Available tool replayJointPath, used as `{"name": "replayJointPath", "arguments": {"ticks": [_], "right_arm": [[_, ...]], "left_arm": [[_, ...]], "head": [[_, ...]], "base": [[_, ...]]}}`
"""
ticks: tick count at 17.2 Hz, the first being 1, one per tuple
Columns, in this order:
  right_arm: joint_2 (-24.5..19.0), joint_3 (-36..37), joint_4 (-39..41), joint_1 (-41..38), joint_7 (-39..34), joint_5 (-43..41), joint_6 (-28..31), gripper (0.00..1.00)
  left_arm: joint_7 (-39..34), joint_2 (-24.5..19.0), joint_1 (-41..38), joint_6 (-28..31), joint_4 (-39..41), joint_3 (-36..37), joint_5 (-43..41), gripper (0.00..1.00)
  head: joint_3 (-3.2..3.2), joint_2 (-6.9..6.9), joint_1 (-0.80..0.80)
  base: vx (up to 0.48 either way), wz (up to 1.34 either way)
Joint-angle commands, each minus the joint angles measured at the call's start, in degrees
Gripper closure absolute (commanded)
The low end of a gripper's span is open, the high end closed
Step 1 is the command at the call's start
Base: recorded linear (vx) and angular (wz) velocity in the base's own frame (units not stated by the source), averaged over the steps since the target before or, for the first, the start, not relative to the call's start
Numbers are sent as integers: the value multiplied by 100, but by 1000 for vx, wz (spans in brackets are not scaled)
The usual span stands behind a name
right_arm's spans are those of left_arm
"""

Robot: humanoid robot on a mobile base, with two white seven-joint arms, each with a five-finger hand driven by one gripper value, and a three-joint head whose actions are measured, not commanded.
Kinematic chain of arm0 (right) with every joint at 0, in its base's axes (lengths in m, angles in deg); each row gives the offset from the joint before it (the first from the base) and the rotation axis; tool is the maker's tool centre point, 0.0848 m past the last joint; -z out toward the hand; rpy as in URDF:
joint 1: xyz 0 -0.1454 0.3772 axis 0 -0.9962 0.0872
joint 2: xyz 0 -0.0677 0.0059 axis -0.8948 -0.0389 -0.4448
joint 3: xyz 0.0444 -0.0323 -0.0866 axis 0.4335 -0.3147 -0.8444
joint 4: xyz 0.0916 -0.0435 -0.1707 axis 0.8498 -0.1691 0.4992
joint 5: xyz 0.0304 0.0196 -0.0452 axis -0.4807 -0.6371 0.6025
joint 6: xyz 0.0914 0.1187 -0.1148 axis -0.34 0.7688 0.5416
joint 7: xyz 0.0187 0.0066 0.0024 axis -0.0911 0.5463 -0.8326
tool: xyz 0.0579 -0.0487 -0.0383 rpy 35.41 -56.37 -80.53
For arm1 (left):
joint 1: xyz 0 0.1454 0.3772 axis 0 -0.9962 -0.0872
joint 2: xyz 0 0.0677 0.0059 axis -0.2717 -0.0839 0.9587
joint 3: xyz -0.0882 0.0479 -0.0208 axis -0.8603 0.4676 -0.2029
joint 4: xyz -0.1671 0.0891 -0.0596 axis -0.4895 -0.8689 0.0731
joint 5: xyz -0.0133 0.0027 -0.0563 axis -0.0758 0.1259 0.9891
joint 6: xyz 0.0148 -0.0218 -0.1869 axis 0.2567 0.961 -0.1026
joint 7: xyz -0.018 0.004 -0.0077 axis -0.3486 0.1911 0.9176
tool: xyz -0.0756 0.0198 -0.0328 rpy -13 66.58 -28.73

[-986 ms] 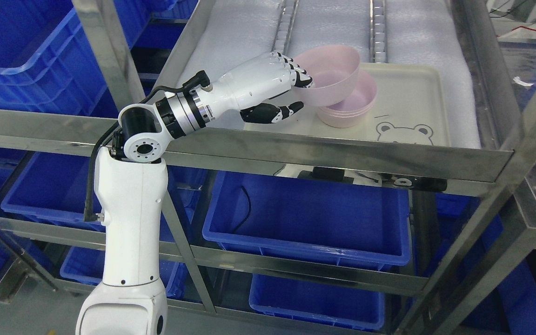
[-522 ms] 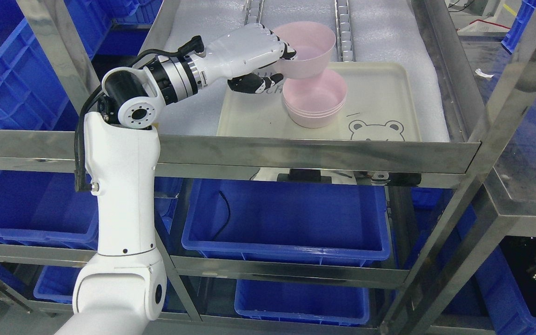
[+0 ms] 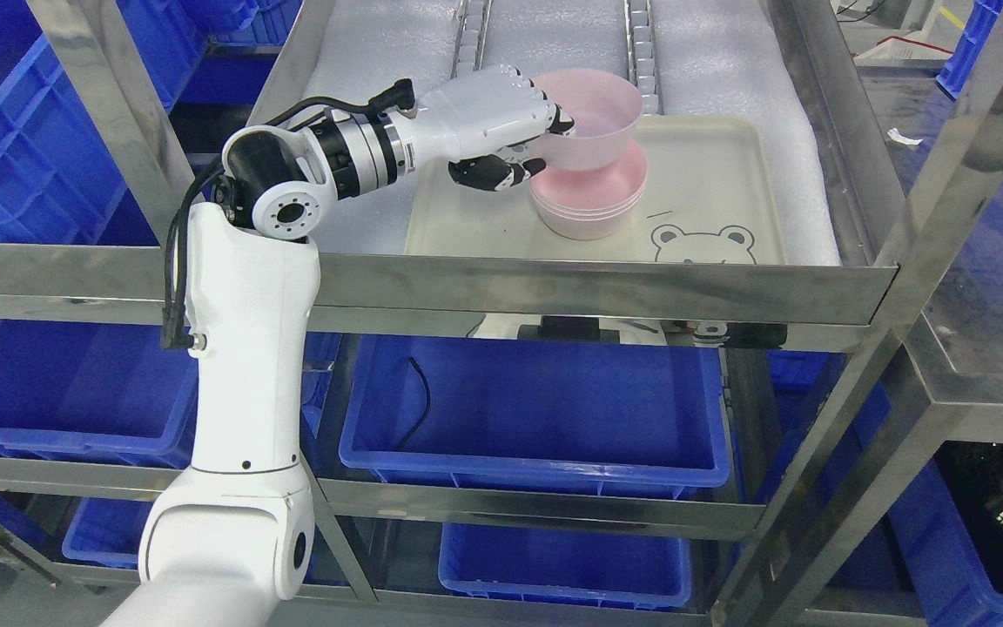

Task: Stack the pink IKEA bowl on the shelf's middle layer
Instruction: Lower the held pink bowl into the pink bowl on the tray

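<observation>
The left robot hand (image 3: 519,144) pinches the near rim of a pink plastic bowl (image 3: 593,122), fingers inside, thumb outside. The bowl is held tilted just above the stack of pink bowls (image 3: 589,205) on the cream tray (image 3: 728,174) on the steel shelf (image 3: 432,283).

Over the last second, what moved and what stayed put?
The left hand, gripping the pink bowl throughout, carried it right and down until its base is just above the bowl stack. The stack and tray stayed in place; the camera shifted early on.
</observation>
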Motion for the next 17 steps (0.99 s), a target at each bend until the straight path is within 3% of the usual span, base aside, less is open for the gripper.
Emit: {"name": "replayJointPath", "arguments": {"ticks": [1, 17], "right_arm": [[100, 0, 100, -18, 1, 0, -4, 0], [100, 0, 100, -27, 1, 0, -4, 0]], "left_arm": [[-220, -91, -84, 2, -156, 550, 8, 94], [-159, -91, -84, 2, -156, 577, -1, 93]], "head": [[0, 0, 0], [0, 0, 0]], "base": [[0, 0], [-2, 12]]}}
